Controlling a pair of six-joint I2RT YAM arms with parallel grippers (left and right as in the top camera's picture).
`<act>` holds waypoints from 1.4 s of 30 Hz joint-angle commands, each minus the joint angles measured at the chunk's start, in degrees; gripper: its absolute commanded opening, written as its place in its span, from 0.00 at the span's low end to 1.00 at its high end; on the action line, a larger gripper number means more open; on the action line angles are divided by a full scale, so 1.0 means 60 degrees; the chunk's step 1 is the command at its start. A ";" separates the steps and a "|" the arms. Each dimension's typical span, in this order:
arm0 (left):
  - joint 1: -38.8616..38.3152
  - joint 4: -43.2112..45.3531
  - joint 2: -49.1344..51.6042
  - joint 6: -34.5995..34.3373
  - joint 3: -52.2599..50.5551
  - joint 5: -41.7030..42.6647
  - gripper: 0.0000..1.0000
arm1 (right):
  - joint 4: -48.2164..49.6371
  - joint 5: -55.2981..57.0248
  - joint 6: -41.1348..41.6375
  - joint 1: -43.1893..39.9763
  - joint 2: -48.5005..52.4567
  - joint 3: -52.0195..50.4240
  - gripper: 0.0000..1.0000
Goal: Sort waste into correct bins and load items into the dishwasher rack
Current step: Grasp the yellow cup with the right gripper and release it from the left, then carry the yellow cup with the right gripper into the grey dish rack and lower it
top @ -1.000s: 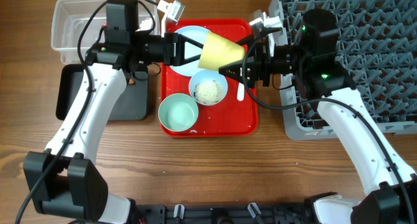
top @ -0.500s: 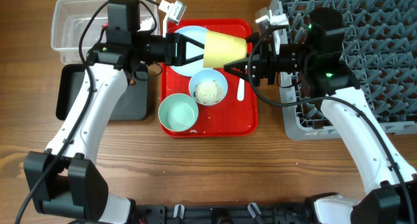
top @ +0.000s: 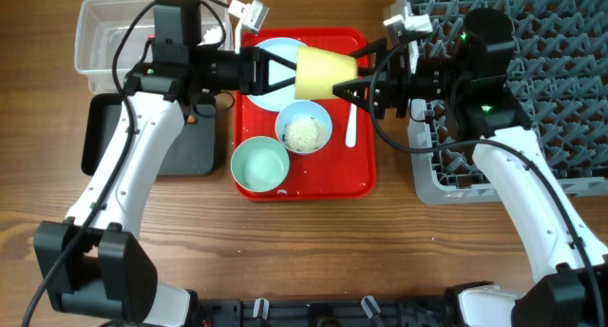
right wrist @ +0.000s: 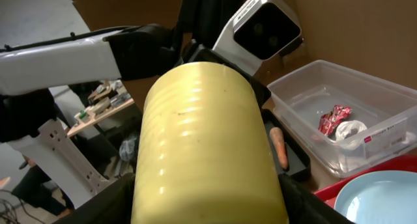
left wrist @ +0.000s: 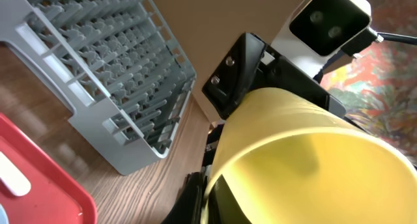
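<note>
A: Where's the small yellow cup (top: 328, 72)?

B: In the air over the far end of the red serving tray (top: 361, 175), lying on its side between the 2 arms. Its open mouth points at the left gripper (top: 293, 72) and its base at the right gripper (top: 356, 75).

A: Who's got hold of it?

B: The left one is clamped on the wide rim end, with the jaws pinching the thin wall. The right one's jaws lie along both sides of the base end, and in its wrist view they look to be touching. I can't tell whether they're squeezing.

A: And under it?

B: There are 2 bowls on the tray. The mint bowl (top: 259, 165) at the near left corner is empty, and the pale blue bowl (top: 304, 129) beside it holds a heap of white rice (top: 303, 133). The light blue plate (top: 275, 53) is at the far end, partly hidden by the left gripper. The white spoon (top: 351, 127) lies flat by the tray's right edge.

A: The bins?

B: They're both off to the left on the table (top: 285, 251). The clear tub (right wrist: 365, 100) holds the red-and-white wrapper (right wrist: 333, 116) with the white scrap (right wrist: 352, 129) touching it. The black tray (right wrist: 296, 165) sits just in front of the tub with the carrot (right wrist: 279, 148) in it.

A: The rack?

B: The grey dishwasher rack (top: 551, 80) is on the right, beside the red tray. The right arm reaches across its left side.
</note>
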 commanded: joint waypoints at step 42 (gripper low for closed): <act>-0.0015 -0.2262 -0.0055 0.0594 0.0098 -0.6284 0.48 | -1.4171 1.2466 0.0572 -0.2466 0.0780 0.3599 0.42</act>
